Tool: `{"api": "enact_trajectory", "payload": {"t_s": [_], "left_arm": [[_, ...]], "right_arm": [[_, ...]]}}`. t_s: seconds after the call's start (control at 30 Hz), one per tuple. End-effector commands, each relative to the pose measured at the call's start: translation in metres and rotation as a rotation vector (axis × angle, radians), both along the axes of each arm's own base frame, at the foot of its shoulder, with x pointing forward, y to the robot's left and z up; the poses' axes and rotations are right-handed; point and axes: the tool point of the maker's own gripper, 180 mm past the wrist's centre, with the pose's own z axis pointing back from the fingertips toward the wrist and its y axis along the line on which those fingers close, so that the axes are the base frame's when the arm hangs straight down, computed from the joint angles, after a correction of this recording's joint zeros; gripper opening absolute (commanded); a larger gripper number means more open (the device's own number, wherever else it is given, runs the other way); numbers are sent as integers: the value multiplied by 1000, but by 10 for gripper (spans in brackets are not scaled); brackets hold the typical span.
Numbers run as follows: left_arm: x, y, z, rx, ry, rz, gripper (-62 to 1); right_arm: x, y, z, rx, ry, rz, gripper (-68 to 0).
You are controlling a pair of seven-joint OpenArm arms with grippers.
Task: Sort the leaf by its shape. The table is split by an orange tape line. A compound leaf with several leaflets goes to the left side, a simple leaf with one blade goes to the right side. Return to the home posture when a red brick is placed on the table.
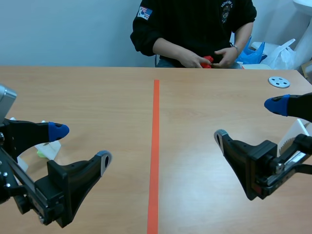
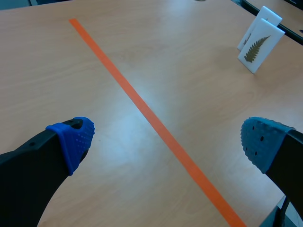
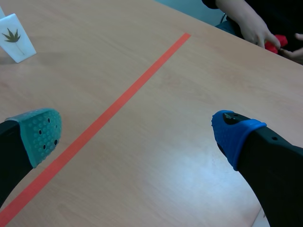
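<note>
The left pincer (image 1: 81, 145) and right pincer (image 1: 249, 121) are shown spread and empty above the wooden table (image 1: 97, 97), flanking the orange tape line (image 1: 156, 146). A white card bearing a fern-like compound leaf (image 2: 259, 47) stands on the right side, and a white card bearing a palmate leaf (image 3: 15, 38) on the left. Sorting is judged unfinished. A red object (image 1: 208, 60) is held in a person's hands (image 1: 225, 56). No container is seen.

Open table (image 1: 112, 97) between fern cards (image 2: 260, 46) and palmate-leaf card (image 3: 16, 40); person's hands (image 1: 225, 55) beyond.

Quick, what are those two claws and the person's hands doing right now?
Left gripper: open, holding nothing.
Right gripper: open, holding nothing.
Person's hands: holding a red object.
</note>
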Motion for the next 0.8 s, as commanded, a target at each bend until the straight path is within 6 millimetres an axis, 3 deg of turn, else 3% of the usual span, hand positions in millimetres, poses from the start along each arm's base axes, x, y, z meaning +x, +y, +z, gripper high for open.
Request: {"api": "enact_trajectory", "payload": {"t_s": [0.0, 0.77], "left_arm": [[4, 5, 6, 1, -23, 15, 14], [5, 12, 5, 36, -23, 3, 14]], "right_arm": [[2, -4, 5, 14, -17, -17, 3], [2, -4, 5, 13, -18, -17, 3]]}}
